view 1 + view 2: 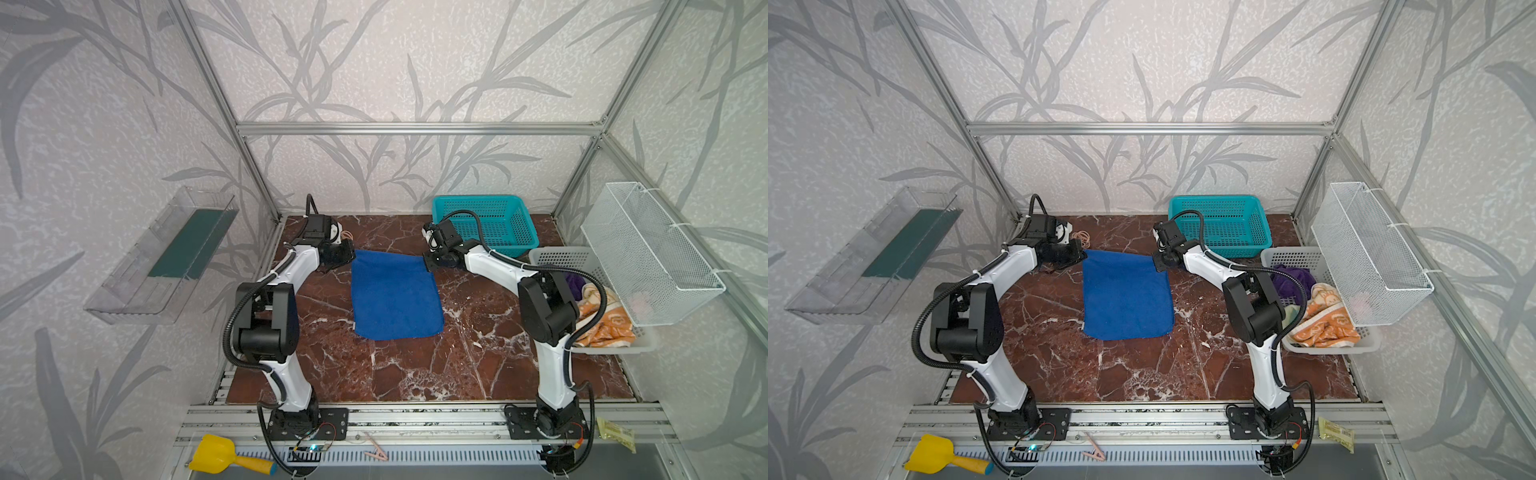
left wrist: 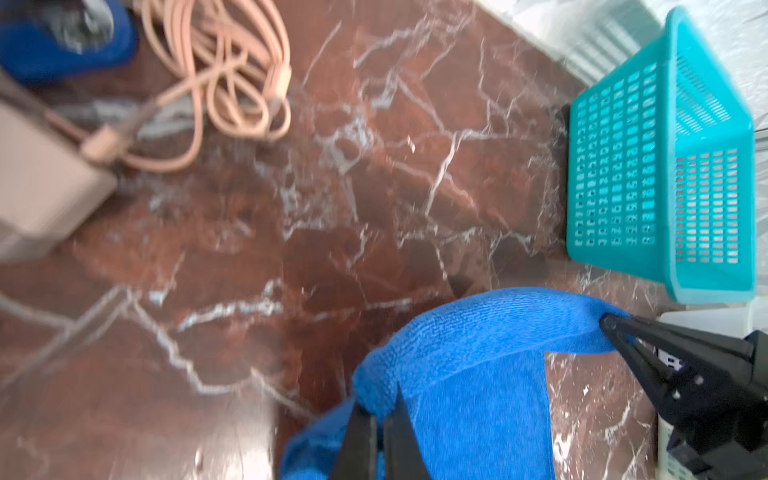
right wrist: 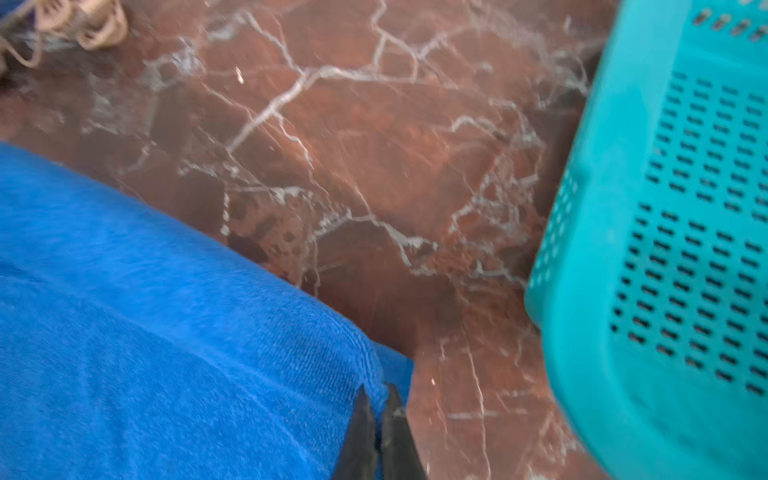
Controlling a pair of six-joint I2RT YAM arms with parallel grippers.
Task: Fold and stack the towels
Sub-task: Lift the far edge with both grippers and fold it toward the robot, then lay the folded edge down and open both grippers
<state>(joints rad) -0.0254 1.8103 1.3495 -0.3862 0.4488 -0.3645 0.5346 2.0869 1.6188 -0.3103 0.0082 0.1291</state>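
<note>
Both clenched on blue towel far corners: left end effector, right end effector.

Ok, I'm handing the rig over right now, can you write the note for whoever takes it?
Left gripper: shut on one far corner of the plain royal blue terry towel.
Right gripper: shut on the other far corner.
The towel lies spread on the red-brown marble tabletop.
Purple towel and orange rabbit-print towel lie crumpled in the white plastic basket.
Done: blue one laid out; nothing stacked yet.
Left: fold it, then the rest, and stack.
</note>
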